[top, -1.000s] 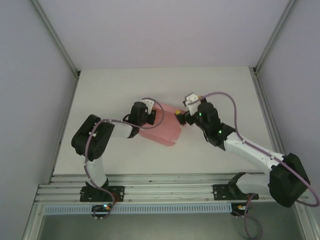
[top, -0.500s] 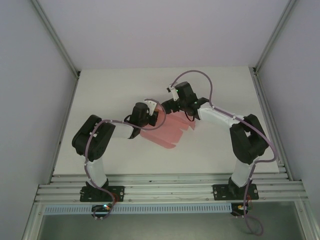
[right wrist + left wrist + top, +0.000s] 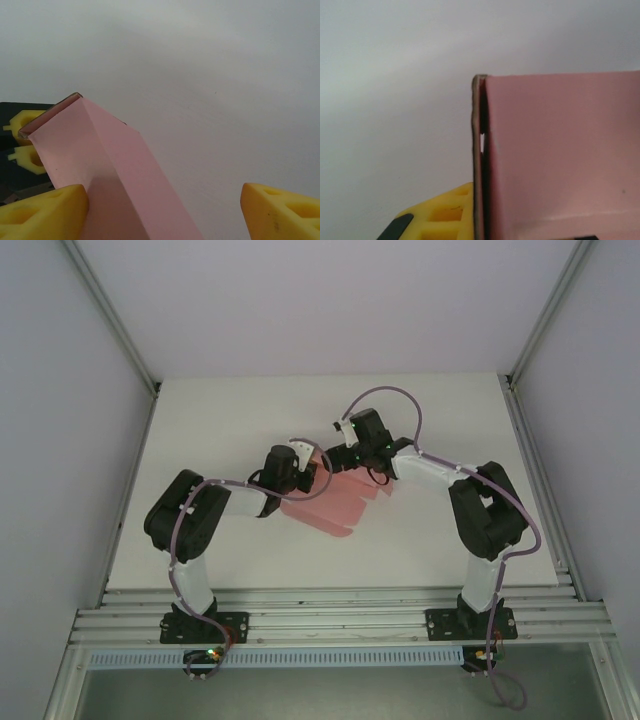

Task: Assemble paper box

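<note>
The left pincer (image 3: 313,473) is clenched on the left edge of the paper box (image 3: 335,505), meeting it at the box's 10 o'clock in the top view, while the right pincer (image 3: 336,460) stands released over the box's far edge at about 12 o'clock. The pink box lies partly folded near the middle of the white table (image 3: 220,410), well apart from every edge. Pale walls (image 3: 330,300) close the cell in, metal frame posts (image 3: 110,315) rise at 10 and 2 o'clock, and a slotted rail (image 3: 330,615) runs along the near side. In the left wrist view, one yellow finger (image 3: 445,215) presses against an upright cardboard wall at 6 o'clock. Its partner is hidden behind the pink panel. In the right wrist view, the yellow fingers (image 3: 45,210) sit wide apart at 7 and 5 o'clock, the folded box running from the left one toward 10 o'clock. Its end there looks like a narrow dark slot, too dim to tell whether anything is inside.
</note>
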